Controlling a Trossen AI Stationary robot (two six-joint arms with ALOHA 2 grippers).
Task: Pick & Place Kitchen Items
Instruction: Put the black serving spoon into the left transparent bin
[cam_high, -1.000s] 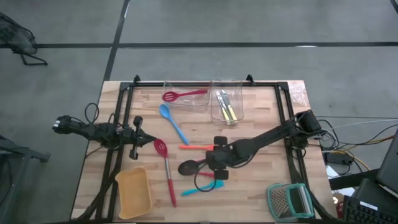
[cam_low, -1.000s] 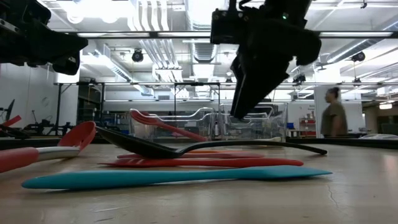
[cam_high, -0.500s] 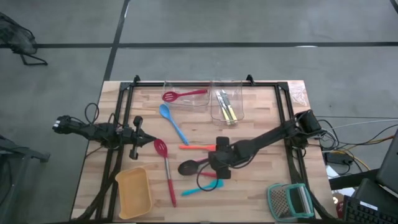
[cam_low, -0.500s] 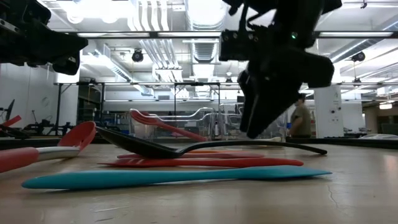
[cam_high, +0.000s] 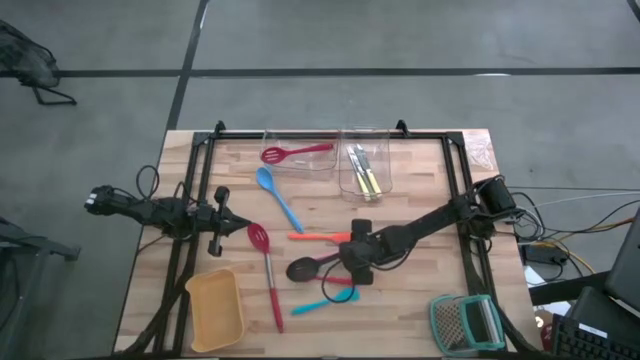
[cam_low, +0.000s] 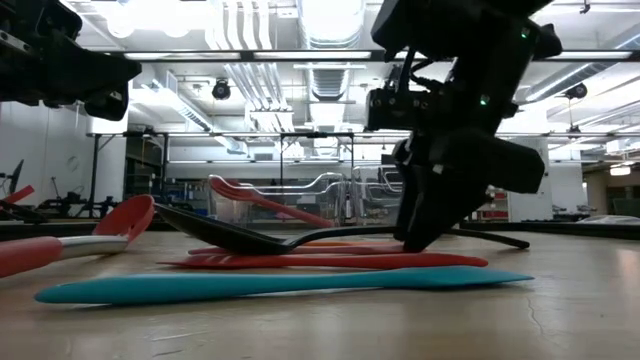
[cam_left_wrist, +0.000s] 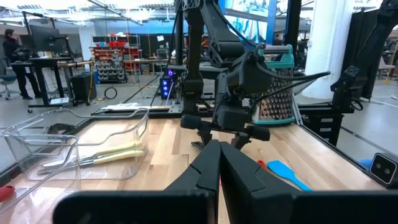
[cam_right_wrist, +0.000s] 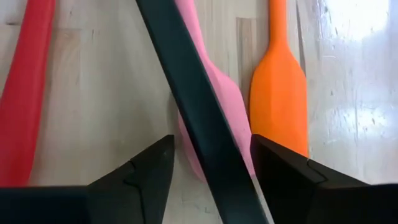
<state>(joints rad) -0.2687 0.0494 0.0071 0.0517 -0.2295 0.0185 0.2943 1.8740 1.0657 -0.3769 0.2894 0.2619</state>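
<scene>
lowered since a second ago, the right hand (cam_high: 352, 264) now straddles the black spoon (cam_right_wrist: 199, 124) handle, fingers spread; slim, dark, it lies mid-bench across the pink spatula (cam_right_wrist: 214, 99) beside the orange one (cam_right_wrist: 280, 99).

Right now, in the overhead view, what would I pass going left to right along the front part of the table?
Left claw → yellow tray → long red slotted spoon → black spoon → right claw, down over the black spoon's handle → grater.
</scene>
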